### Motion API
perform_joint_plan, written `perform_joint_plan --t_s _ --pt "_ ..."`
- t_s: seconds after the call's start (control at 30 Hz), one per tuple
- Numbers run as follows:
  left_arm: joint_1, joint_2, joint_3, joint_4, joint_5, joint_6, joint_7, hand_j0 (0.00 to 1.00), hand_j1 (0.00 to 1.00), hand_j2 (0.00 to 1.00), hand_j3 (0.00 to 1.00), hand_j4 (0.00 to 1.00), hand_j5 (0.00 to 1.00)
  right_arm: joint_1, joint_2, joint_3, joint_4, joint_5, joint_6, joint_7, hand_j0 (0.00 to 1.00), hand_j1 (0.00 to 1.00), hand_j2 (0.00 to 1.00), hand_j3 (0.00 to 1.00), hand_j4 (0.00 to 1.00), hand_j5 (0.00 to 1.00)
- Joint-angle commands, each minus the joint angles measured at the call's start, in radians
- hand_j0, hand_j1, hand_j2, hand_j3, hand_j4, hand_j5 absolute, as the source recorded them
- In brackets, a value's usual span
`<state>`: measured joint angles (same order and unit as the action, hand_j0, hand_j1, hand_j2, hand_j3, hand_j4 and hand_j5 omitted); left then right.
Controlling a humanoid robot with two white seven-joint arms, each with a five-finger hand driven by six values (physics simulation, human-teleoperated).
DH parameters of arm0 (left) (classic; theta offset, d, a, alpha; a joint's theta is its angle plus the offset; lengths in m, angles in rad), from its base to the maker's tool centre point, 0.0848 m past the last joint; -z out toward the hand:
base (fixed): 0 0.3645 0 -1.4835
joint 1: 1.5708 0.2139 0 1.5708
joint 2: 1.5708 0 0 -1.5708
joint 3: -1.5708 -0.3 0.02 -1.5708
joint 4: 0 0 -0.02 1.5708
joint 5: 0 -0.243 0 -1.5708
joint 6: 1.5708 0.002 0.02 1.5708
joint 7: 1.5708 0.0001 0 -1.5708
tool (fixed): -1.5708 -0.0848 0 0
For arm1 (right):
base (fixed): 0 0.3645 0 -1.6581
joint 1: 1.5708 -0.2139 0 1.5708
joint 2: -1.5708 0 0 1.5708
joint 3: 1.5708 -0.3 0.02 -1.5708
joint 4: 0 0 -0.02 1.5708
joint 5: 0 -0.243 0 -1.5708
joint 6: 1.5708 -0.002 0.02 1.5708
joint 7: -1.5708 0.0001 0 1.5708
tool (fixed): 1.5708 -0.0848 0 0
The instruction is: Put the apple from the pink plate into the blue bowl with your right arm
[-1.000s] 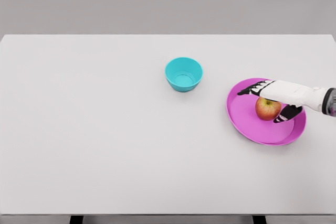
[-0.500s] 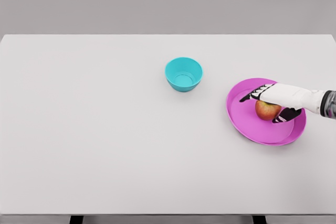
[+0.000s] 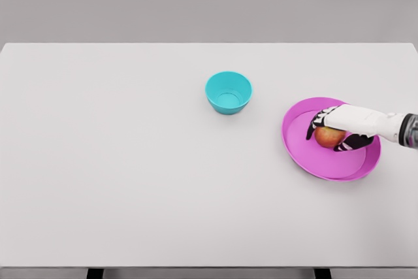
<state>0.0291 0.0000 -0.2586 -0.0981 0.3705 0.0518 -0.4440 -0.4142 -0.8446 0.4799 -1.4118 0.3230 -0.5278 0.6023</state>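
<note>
A red and yellow apple (image 3: 328,137) lies on the pink plate (image 3: 307,155) at the right of the table. My right hand (image 3: 332,131) comes in from the right edge and sits over the apple, its dark fingers curled down around the fruit's far and near sides. The apple still rests on the plate. The blue bowl (image 3: 228,92) stands empty near the table's middle, well to the left of the plate. My left arm does not show.
The white table (image 3: 130,161) stretches wide to the left and front of the bowl and plate. Its far edge meets a grey wall.
The right hand's fingers have gone from spread above the apple to curled around it, and the hand has dropped a little lower onto the fruit.
</note>
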Motion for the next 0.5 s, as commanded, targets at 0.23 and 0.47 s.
perform_joint_plan --t_s 0.23,0.47 --pt "0.000 0.000 -0.001 0.000 0.001 0.000 0.001 1.00 1.00 1.00 1.00 1.00 1.00 -0.009 0.015 -0.015 0.013 0.010 -0.037 0.009 0.46 0.46 0.46 0.46 0.46 0.46" --pt "0.000 0.000 -0.001 0.000 0.001 0.000 -0.001 1.00 1.00 1.00 1.00 1.00 1.00 -0.032 0.042 -0.050 0.002 0.010 -0.035 0.009 0.46 0.46 0.46 0.46 0.46 0.46"
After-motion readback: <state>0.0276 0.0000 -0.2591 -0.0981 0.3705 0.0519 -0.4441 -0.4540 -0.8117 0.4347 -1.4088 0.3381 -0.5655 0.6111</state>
